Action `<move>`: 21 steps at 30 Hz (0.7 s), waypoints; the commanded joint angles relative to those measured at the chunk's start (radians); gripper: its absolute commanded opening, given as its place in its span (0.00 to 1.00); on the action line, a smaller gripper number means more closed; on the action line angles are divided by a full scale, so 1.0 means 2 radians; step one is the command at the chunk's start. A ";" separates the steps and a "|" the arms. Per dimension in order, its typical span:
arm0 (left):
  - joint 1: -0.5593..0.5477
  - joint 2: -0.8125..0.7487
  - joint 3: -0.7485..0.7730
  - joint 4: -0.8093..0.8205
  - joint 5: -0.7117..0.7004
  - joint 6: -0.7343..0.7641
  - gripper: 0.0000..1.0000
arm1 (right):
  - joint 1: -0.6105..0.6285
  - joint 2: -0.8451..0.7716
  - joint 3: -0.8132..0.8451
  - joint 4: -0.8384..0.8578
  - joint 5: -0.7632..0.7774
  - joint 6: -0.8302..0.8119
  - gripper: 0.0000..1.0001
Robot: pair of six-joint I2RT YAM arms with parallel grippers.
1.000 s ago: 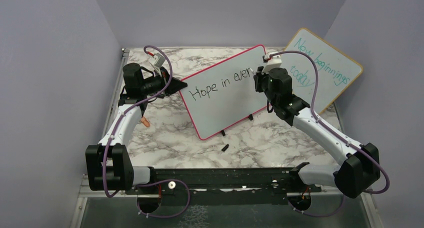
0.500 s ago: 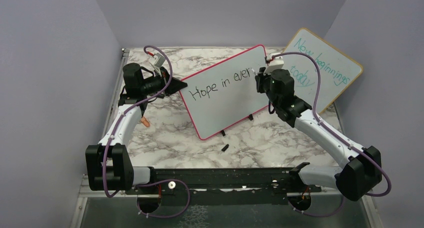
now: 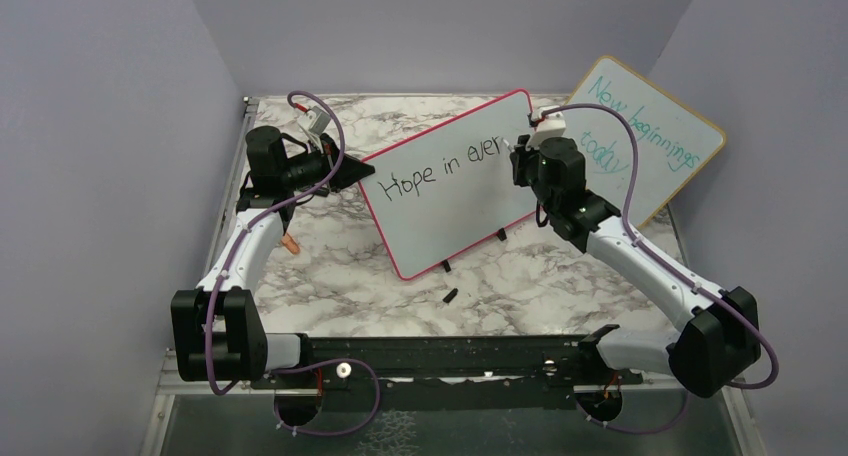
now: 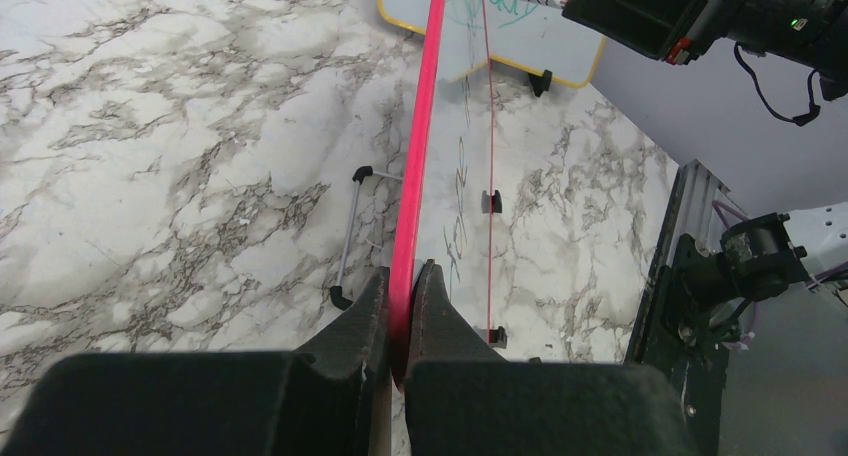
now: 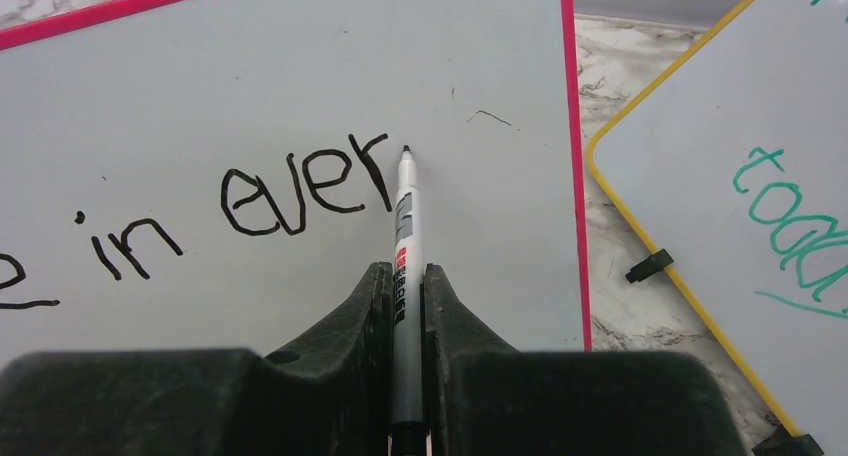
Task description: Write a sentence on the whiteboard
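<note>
Clamping the left edge of the large white pink-red-framed whiteboard [image 3: 455, 211], left gripper [image 4: 408, 276] jaws are pressed tight on its frame. Right gripper [image 5: 405, 276] jaws narrow, pinching one white marker pen [image 5: 404, 206], tip just right of black handwritten sentence [image 5: 300, 188] "Hope in ever" on whiteboard. Two boards: second, yellow-framed teal-lettered board [image 3: 655, 171], behind whiteboard's right corner.

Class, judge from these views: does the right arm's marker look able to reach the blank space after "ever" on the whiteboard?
Probably yes. The right gripper holds the marker with its tip right beside "ever", and bare whiteboard lies open up to its pink frame.
</note>
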 commanded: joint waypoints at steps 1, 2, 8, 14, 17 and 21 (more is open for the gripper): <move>-0.006 0.020 -0.018 -0.053 -0.036 0.081 0.00 | -0.004 0.005 -0.006 0.018 -0.012 0.008 0.01; -0.006 0.019 -0.018 -0.053 -0.036 0.081 0.00 | -0.005 0.006 -0.005 0.018 -0.014 0.008 0.01; -0.006 0.019 -0.017 -0.053 -0.036 0.081 0.00 | -0.006 0.009 -0.008 0.011 -0.013 0.009 0.01; -0.006 0.019 -0.017 -0.053 -0.035 0.081 0.00 | -0.008 0.007 -0.016 -0.004 -0.007 0.014 0.01; -0.006 0.019 -0.017 -0.053 -0.035 0.081 0.00 | -0.008 0.004 -0.022 -0.006 -0.004 0.019 0.01; -0.006 0.019 -0.017 -0.053 -0.035 0.081 0.00 | -0.009 -0.001 -0.030 -0.019 0.007 0.020 0.01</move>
